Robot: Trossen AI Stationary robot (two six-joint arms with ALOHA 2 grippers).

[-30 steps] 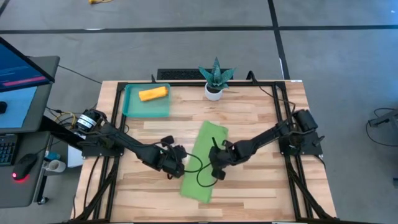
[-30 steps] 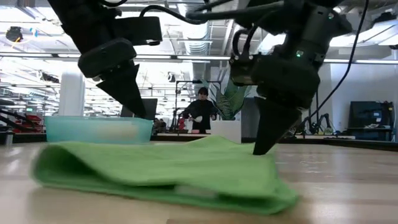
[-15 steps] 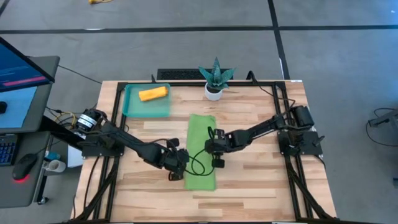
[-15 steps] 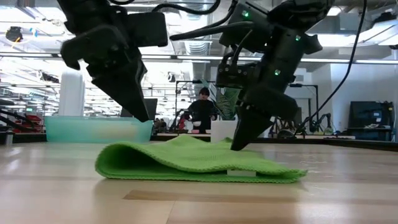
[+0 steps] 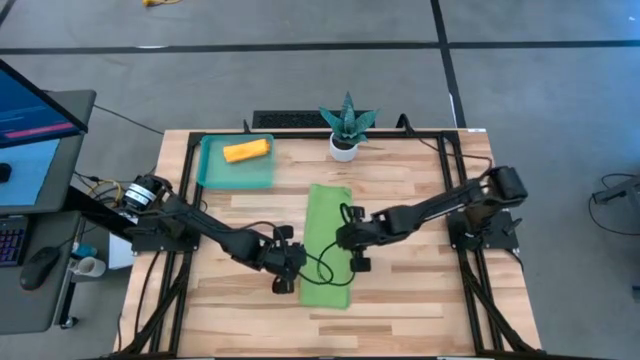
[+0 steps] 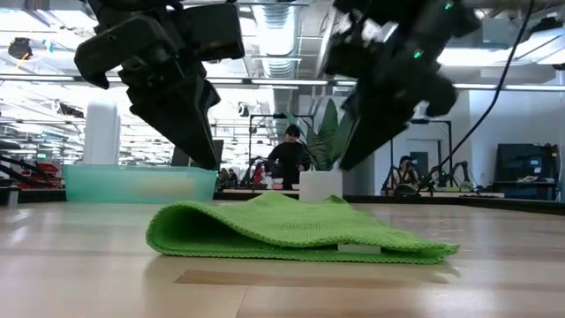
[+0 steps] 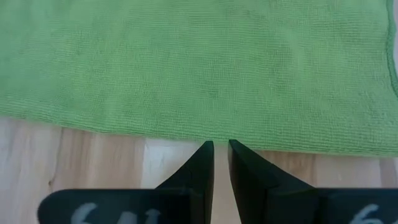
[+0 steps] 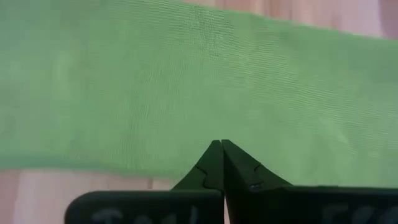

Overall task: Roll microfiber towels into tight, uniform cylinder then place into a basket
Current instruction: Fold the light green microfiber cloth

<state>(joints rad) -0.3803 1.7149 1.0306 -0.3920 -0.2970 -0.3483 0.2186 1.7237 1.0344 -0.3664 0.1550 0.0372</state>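
High view: the lime green towel [image 5: 327, 246] is seen folded into a long narrow strip in the middle of the wooden table [image 5: 420, 300], its length running from the near edge toward the far side. The left gripper [image 5: 291, 271] is placed just beside the towel's left long edge, near its nearer end, and the right gripper [image 5: 352, 243] is placed at the right long edge, about midway along. In the left wrist view the left gripper's fingertips [image 7: 208, 151] are shown with a narrow gap between them, nothing held, poised over bare wood just short of the towel's edge. In the right wrist view the right gripper's fingers [image 8: 213, 155] are shown pressed together with no cloth between them, above the towel near its edge. In the low view both grippers are seen raised above the towel, which lies flat on the table with a small hump near its middle and a white tag [image 6: 358, 249] at its near edge. The orange towel [image 5: 246, 151], already rolled, is found inside the teal basket [image 5: 215, 177] at the far left of the table, beside a small potted plant [image 5: 346, 125].
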